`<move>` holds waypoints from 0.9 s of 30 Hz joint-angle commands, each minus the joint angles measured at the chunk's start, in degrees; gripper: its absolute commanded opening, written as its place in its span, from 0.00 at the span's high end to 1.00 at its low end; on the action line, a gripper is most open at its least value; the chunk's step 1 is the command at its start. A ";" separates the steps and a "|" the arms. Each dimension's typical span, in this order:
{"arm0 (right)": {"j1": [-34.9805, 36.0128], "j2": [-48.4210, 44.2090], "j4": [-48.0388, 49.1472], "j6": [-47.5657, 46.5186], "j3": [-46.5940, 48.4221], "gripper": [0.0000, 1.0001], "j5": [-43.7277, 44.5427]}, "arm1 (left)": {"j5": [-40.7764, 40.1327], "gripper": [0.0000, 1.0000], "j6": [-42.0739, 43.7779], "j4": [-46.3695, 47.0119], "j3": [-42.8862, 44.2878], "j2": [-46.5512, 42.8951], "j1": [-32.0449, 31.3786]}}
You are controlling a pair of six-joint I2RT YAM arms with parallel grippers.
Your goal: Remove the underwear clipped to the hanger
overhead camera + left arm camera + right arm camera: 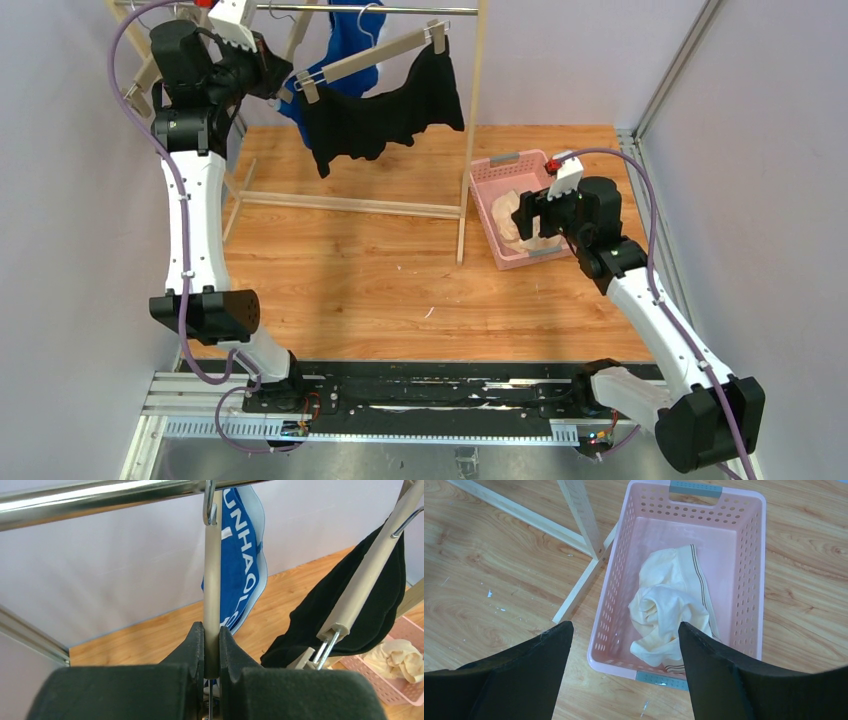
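My left gripper [212,645] is shut on the beige bar of a hanger [212,580] hooked on the steel rail [100,500]. The bright blue underwear [240,555] with white lettering hangs from that hanger. In the top view the left gripper [275,82] is high at the rack's left end, next to the blue underwear [345,40]. The black underwear [385,105] is clipped at both ends to a second, tilted hanger [370,58]. The cream underwear [669,605] lies crumpled in the pink basket [619,580]. My right gripper [625,624] is open and empty above the basket's near end.
The wooden clothes rack's post [472,130] and floor rail [350,205] stand between the arms, and its foot [579,590] touches the basket's left side. The basket [487,172] sits at the table's right, close to the grey wall and metal frame [665,70].
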 commanded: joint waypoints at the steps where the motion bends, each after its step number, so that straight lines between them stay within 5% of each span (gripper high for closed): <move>1: 0.71 -1.58 0.98 -0.71 -0.97 0.21 0.69 | -1.89 1.00 -0.96 4.65 -0.11 -3.70 -0.17; 15: 0.73 -0.54 1.43 -0.38 -1.02 0.21 0.09 | -5.43 1.00 2.08 5.83 -10.09 -10.78 -0.17; 27: 0.74 2.76 1.28 0.18 -1.09 0.20 2.45 | -19.97 1.00 6.52 -4.61 -17.84 -18.63 -0.23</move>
